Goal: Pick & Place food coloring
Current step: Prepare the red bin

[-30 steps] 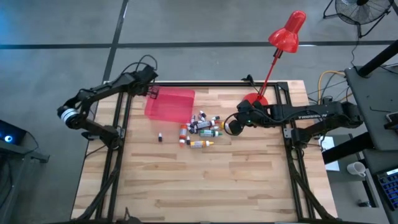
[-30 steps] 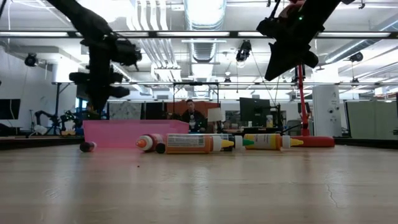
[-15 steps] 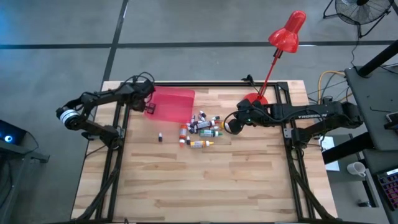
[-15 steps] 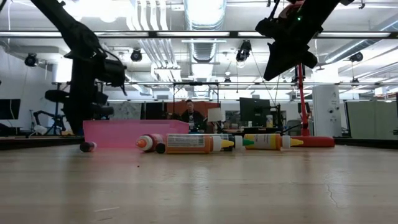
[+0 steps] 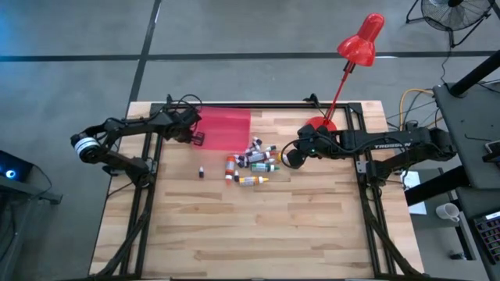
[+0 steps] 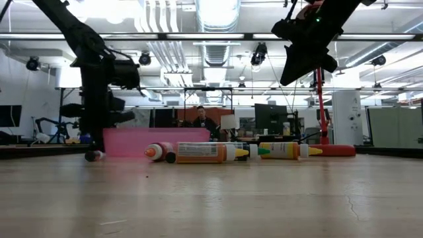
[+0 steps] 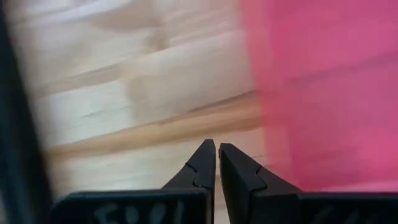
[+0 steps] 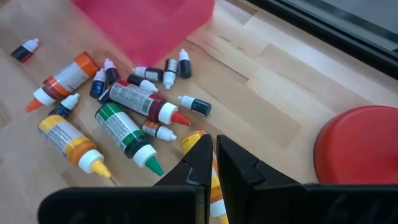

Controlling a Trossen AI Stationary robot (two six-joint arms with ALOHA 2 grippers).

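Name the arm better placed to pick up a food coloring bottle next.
Right. The right gripper, shut, hovers beside the food coloring bottles; the left gripper, also shut, sits by the pink tray, farther off.

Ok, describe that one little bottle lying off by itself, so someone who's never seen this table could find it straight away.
Start at the flat pink-red tray at the table's far edge, beside the left gripper. The pile of food coloring bottles spills out next to it. The lone bottle lies on bare wood on the left arm's side of that pile: tiny, dark, pale-capped, touching nothing.
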